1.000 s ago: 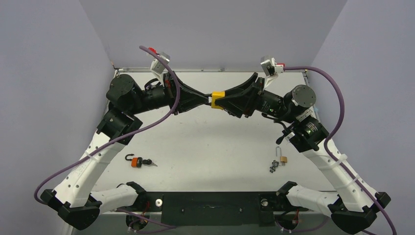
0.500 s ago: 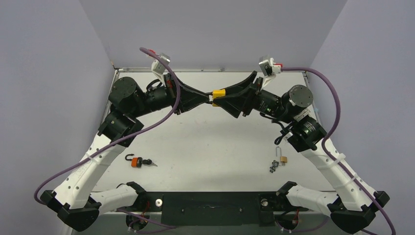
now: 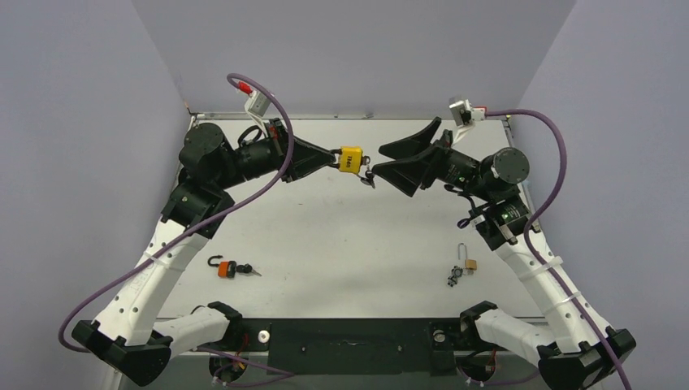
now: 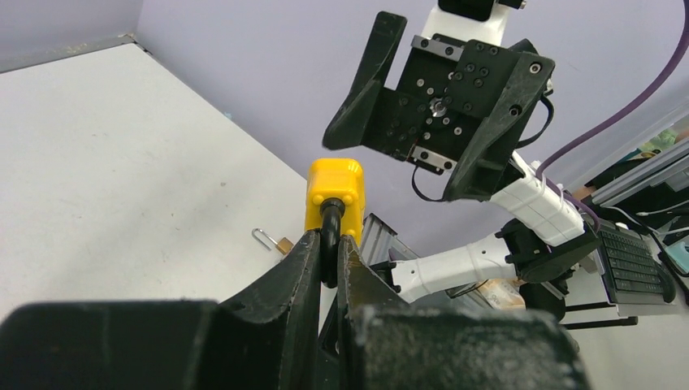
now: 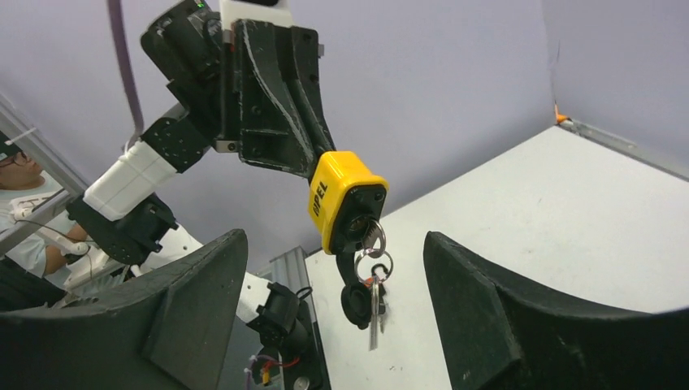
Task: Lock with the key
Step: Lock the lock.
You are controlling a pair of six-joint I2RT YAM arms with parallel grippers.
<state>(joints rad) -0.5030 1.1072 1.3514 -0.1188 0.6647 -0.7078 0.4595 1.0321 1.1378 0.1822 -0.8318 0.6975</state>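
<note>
**Yellow padlock held aloft by the left gripper, the right gripper open beside it**

A white bench (image 3: 341,236) is seen from above, enclosed by pale lilac walls. Two black-and-white arms are bolted at its near edge and are bent inward, so that their ends face each other above the far-middle part of the bench.

The left gripper (image 3: 331,154) is closed tightly on the black shackle (image 4: 329,244) of a yellow padlock (image 3: 350,158). The padlock is held in the air with its body pointed toward the right arm. Whether the shackle is latched cannot be told.

The right gripper (image 3: 379,158) is spread wide, and nothing is gripped by it. Its two fingers are set on either side of the padlock's keyhole end, apart from the lock.

A key (image 5: 372,236) is seated in the keyhole. A ring with a second key (image 5: 366,296) is hung from it, and a black keyhole cover is hung from the lock.

An orange padlock (image 3: 225,268), with its shackle swung open and a key at its end, is laid near the near-left corner. A small brass padlock (image 3: 469,262) with a raised shackle is placed toward the right edge, and a bunch of keys (image 3: 455,276) is just beside it.
</note>
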